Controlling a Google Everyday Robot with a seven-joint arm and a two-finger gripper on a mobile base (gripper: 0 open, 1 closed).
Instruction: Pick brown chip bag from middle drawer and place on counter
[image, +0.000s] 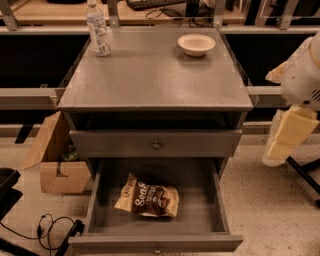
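The brown chip bag (148, 196) lies flat in the open middle drawer (100, 200), left of its centre, with its white script facing up. The drawer is pulled out at the bottom of the cabinet, and its small knob (157, 248) is on the front lip. The counter (150, 75) is the grey cabinet top above it. My gripper (288, 135) hangs at the right edge of the view, beside the cabinet above the height of the counter, well away from the bag and holding nothing that shows.
A clear water bottle (98, 29) stands at the counter's back left and a small white bowl (196, 44) at its back right. A closed drawer with a taller front (156, 145) sits above the open one. An open cardboard box (55, 160) and cables (50, 227) are on the floor at the left.
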